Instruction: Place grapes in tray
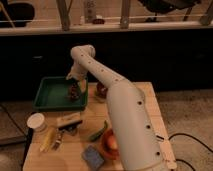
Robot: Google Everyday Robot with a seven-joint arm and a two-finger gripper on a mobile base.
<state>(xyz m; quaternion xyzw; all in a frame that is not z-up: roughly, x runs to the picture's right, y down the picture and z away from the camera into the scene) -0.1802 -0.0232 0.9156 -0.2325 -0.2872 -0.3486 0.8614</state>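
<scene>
Dark-green tray (51,94), one, one cluster of grapes (74,92) inside, one gripper (75,83) just above, grip unclear

Smooth matt-white arm (125,110), hand (75,83) over green plastic tray (45,95), bumpy grapes (74,92), wood tbl (75,142)

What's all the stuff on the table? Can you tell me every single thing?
tray: one, dark green, back left of the table
grapes: one bunch, dark purple, at the tray's right side, right under the claw
cup: one, white, left edge, in front of the tray
banana: one, yellow, front left
flat block: one, pale tan, in front of the tray
long vegetable: one, green, middle
bowl: one, orange, front, against the arm
sponge: one, blue-grey, front edge
round thing: one, dark red, right of the tray
table: one, light wood
arm: one, white, reaching back to the tray
claw: one, over the grapes
</scene>
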